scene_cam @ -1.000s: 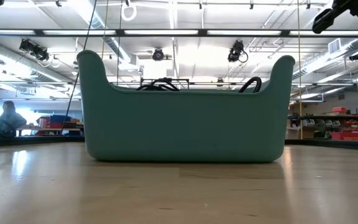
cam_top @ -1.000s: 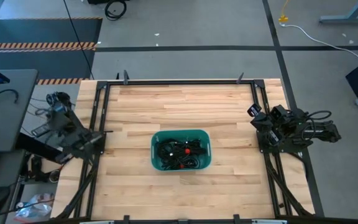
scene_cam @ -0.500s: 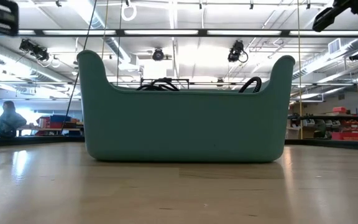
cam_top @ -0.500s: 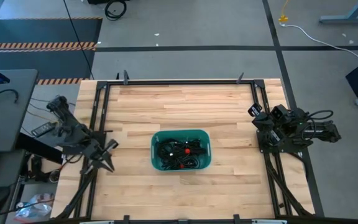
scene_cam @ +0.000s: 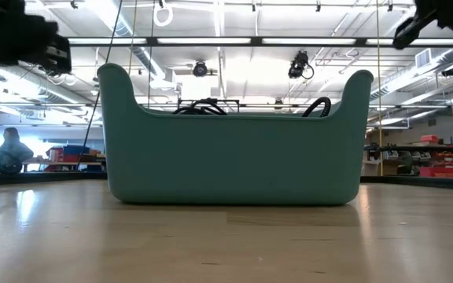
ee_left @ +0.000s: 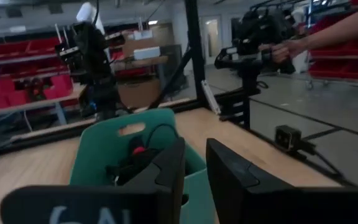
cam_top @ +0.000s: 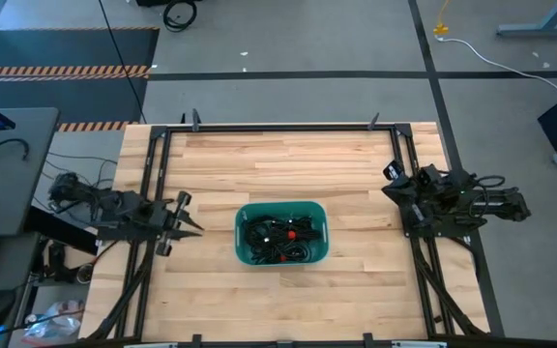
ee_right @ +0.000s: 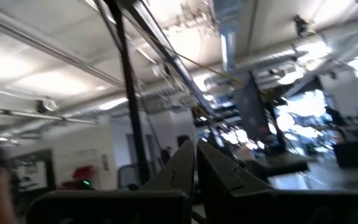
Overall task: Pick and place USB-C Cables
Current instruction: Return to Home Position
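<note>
A teal bin stands mid-table with its bottom on the wood. Inside it lie the USB-C cables, a black tangle with a red tie. Cable loops poke above the rim in the low view. My left gripper hovers left of the bin and points level at it. Its fingers are open, with a small gap and nothing between them. The bin and the cables show just ahead of them. My right gripper waits at the table's right side, shut and tilted upward.
Black frame rails run along the table's far, left and right edges. Bare wood lies on every side of the bin. Beyond the table, a person's arm reaches to a dark device.
My left gripper has swung out from the table's left edge toward the bin. It first pointed toward the near edge, then turned level to face the bin, and it has come lower. The bin and the cables have stayed put.
</note>
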Action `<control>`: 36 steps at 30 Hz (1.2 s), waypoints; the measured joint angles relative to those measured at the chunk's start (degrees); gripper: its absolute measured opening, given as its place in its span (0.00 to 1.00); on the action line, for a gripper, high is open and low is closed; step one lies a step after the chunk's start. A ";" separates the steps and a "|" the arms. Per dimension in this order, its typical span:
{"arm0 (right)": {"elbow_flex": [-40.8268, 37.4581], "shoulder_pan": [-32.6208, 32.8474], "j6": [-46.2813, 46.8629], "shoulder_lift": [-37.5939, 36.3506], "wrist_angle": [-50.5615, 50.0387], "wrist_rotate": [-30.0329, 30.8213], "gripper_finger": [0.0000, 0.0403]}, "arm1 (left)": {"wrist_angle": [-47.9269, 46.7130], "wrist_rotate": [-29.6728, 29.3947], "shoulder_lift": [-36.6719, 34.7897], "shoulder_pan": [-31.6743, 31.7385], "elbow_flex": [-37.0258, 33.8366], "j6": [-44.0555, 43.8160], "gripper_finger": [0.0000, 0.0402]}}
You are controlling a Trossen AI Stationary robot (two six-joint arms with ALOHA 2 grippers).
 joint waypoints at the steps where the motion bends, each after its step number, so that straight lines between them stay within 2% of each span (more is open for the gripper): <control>1: 0.00 0.00 -0.55 0.00 -1.50 1.04 0.06 | -0.51 1.37 -0.01 1.72 0.00 -0.24 0.19; 5: 0.00 -0.02 -1.36 0.02 -6.14 4.92 0.06 | -1.29 6.96 0.00 7.13 0.00 -1.84 0.21; 12: 0.00 -0.09 -11.94 0.02 -8.14 5.19 0.06 | -0.99 12.42 0.00 11.87 0.00 -4.54 0.22; 19: -0.01 -0.04 -11.25 0.02 -14.90 4.65 0.06 | -0.65 12.94 0.01 12.10 -0.02 -4.50 0.22; 27: -2.05 -0.04 -11.73 0.02 -14.55 3.35 0.06 | -0.59 12.92 0.01 12.10 -0.02 -4.49 0.22; 30: -4.10 0.00 -11.77 0.00 -11.60 3.09 0.06 | -0.60 12.92 0.01 12.10 -0.02 -4.49 0.22; 36: -4.07 0.02 -11.65 0.20 -14.18 2.24 0.06 | -0.61 12.89 -0.01 12.10 -0.02 -4.49 0.22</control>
